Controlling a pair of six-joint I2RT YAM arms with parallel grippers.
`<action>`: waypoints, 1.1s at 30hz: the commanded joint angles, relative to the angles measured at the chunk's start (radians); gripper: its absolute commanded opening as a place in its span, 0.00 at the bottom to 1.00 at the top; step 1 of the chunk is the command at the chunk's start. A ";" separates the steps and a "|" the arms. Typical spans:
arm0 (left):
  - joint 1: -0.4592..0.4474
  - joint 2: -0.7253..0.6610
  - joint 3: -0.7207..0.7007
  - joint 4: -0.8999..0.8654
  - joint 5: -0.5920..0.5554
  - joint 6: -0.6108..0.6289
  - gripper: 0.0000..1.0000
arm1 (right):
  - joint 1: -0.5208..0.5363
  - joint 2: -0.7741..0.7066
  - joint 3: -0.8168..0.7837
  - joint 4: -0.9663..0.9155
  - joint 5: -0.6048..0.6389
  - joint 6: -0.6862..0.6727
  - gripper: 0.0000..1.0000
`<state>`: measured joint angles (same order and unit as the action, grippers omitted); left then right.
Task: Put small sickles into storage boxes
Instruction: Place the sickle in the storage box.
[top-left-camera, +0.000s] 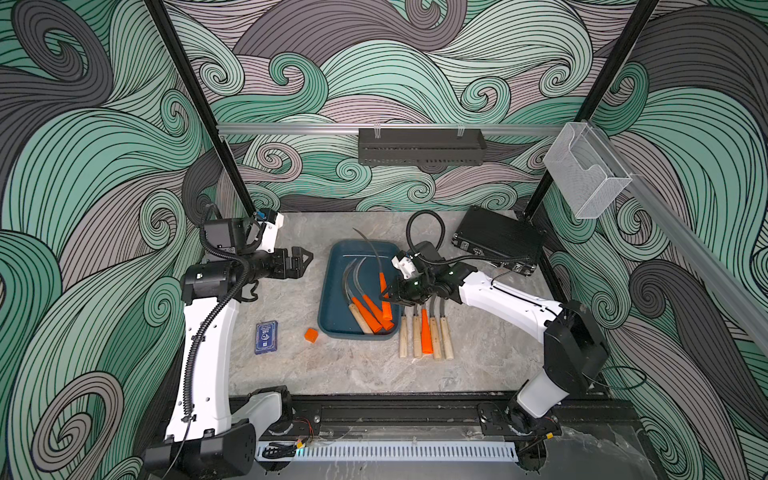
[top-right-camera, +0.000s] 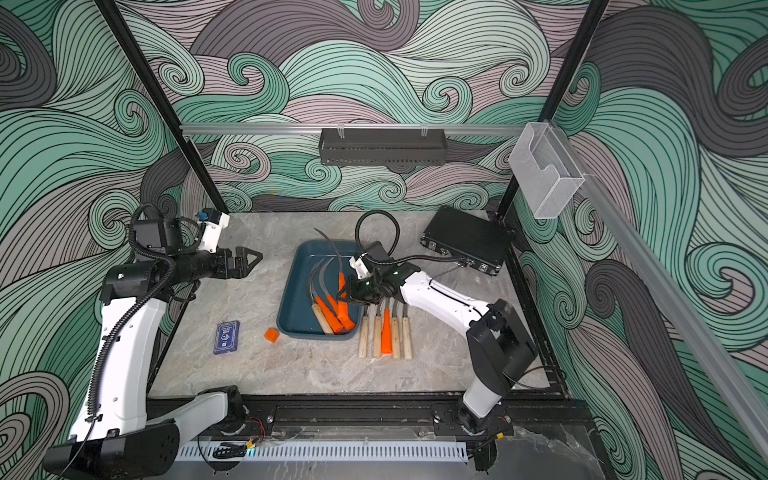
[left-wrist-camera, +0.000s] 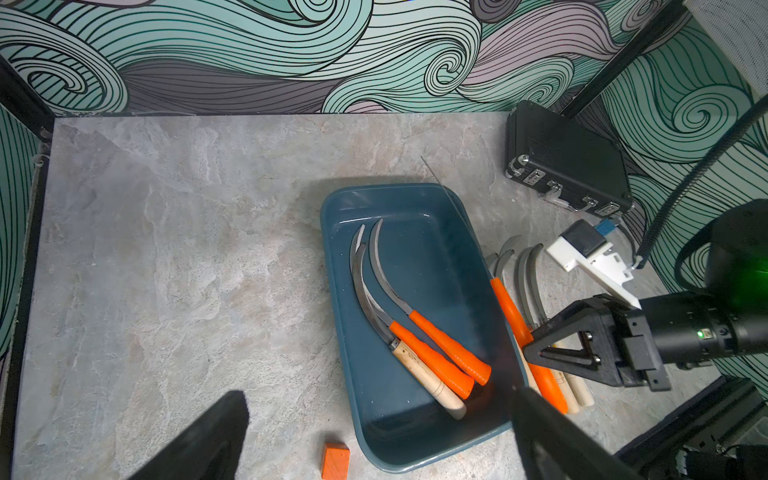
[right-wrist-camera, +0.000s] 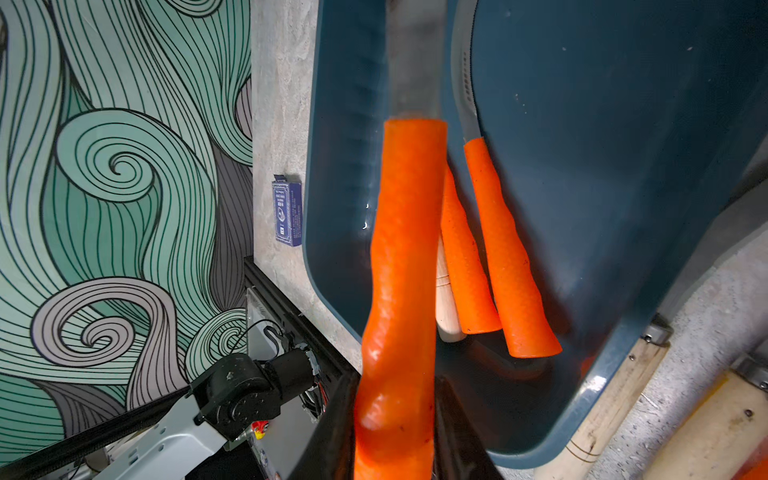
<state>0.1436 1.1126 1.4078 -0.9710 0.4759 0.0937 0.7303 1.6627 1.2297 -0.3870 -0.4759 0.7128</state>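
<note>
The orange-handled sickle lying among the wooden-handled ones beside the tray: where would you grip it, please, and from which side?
Probably its orange handle, from straight above, jaws across its width: it lies flat, wooden-handled sickles flank it closely, and its blade runs under the right arm.

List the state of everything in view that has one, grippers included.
right gripper, shut on orange-handled sickle.
orange-handled sickle, held over the tray, not yet released.
left gripper, open, empty, left of the tray.
tray, holds three sickles lying flat.
row of five sickles, on the table, right of the tray.
black case, lid shut.
</note>
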 joint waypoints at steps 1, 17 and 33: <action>0.007 -0.018 0.020 0.005 -0.002 0.001 0.99 | 0.015 0.027 0.041 -0.040 0.056 -0.037 0.00; 0.007 -0.022 0.045 -0.009 0.000 0.005 0.98 | 0.050 0.138 0.177 -0.152 0.144 -0.093 0.00; 0.007 -0.025 0.033 -0.011 -0.002 0.019 0.99 | 0.072 0.192 0.205 -0.207 0.195 -0.121 0.00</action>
<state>0.1436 1.1084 1.4124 -0.9722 0.4755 0.0975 0.7952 1.8465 1.4063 -0.5777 -0.3084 0.6090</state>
